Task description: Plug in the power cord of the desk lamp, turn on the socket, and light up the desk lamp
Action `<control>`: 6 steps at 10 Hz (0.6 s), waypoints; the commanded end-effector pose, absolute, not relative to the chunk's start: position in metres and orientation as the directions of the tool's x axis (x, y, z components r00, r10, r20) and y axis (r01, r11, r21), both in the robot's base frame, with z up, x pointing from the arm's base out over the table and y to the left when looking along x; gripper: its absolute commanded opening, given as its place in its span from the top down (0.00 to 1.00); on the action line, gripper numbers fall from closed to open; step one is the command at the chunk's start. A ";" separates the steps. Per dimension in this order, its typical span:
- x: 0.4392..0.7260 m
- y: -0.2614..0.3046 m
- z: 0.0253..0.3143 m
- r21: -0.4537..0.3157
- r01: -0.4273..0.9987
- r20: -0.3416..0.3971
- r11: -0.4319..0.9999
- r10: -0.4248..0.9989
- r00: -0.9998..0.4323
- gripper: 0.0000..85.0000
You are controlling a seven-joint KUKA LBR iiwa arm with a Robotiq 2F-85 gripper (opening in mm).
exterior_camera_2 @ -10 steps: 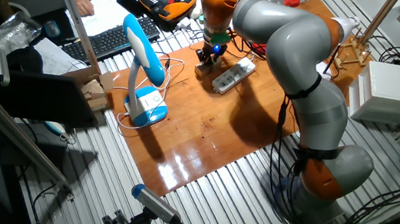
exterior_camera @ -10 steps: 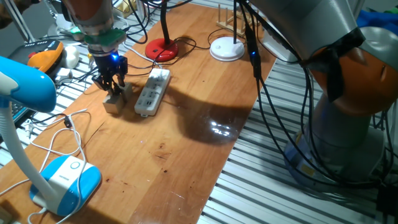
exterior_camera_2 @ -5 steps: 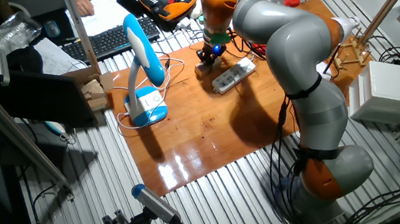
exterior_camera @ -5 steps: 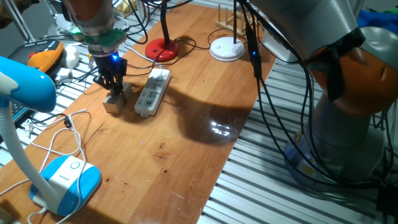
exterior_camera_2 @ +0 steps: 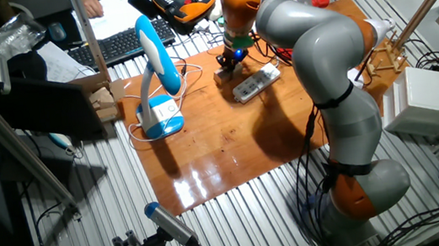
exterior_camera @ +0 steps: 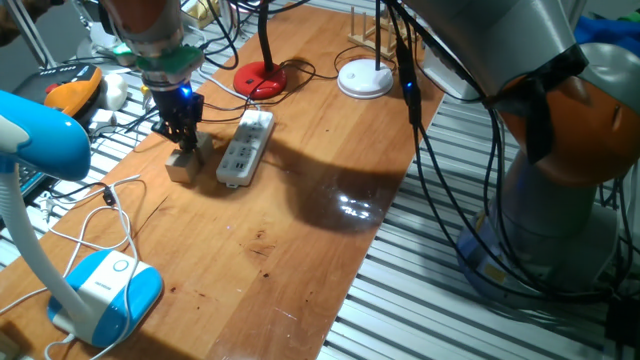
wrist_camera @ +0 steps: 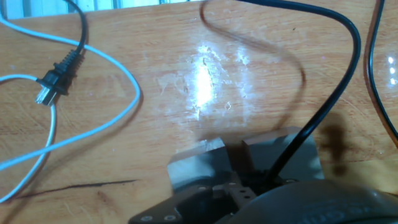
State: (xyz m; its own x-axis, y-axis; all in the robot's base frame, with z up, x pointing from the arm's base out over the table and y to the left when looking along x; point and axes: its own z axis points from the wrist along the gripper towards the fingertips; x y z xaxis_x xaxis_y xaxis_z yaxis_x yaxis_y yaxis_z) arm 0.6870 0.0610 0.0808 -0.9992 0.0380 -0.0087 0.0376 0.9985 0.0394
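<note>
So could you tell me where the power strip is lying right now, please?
In one fixed view the power strip lies on the table between the red lamp base and the small block under the gripper.

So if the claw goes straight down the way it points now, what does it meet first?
Most likely the small grey block directly under the claw, beside the white power strip. In the hand view a black cable also crosses that block, so depth is uncertain.

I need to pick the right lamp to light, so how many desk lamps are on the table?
3. The red-based desk lamp stands at the far edge, the white-disc lamp to its right, and the blue-and-white lamp at the near left corner. More may be hidden.
</note>
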 end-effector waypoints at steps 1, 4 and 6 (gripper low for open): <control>0.685 0.061 0.086 0.043 0.027 0.005 0.999 0.027 -1.000 1.00; 0.670 0.059 0.118 0.021 -0.097 0.030 0.995 -0.098 -0.995 1.00; 0.658 0.060 0.133 0.002 -0.144 0.024 0.990 -0.144 -0.989 1.00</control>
State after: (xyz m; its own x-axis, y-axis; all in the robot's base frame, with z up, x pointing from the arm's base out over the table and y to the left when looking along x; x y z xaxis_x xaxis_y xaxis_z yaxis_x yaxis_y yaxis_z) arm 0.6571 0.0601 0.1342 -0.9907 -0.1347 0.0217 -0.1347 0.9909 -0.0006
